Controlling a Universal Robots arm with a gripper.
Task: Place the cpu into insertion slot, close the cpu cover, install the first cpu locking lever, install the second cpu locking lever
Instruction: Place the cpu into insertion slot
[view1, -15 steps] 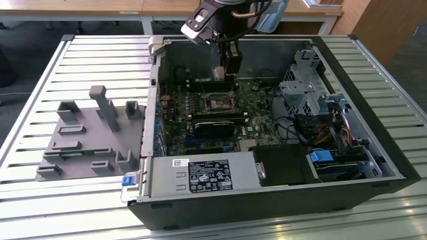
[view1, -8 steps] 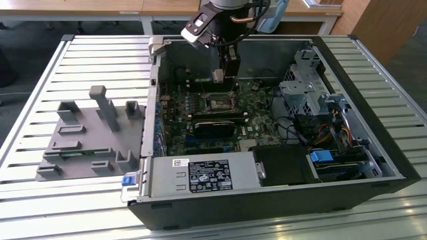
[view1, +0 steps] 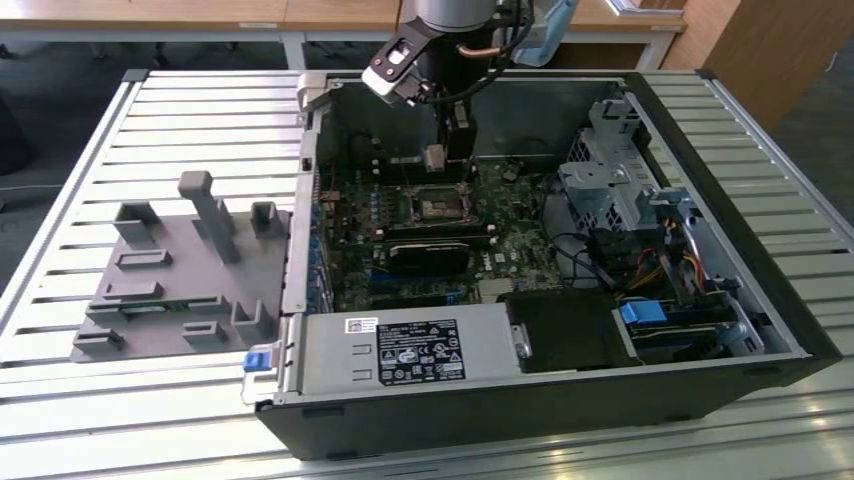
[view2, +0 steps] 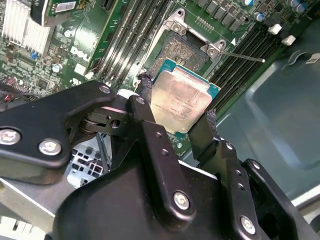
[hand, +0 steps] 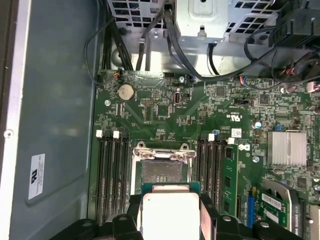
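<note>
gripper (view2: 177, 102): jaws clamped on two opposite edges of cpu (view2: 181, 95) | cpu: metal top up, held over motherboard (hand: 165, 110), just beside insertion slot (view2: 188, 47) | insertion slot: dark centre exposed

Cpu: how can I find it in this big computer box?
Look inside the open black computer case at the green circuit board. Near its square insertion slot, the black tool pinches the cpu by two edges. It is the small flat square with a silver-grey top and teal rim, unlike the dark-centred slot.
</note>
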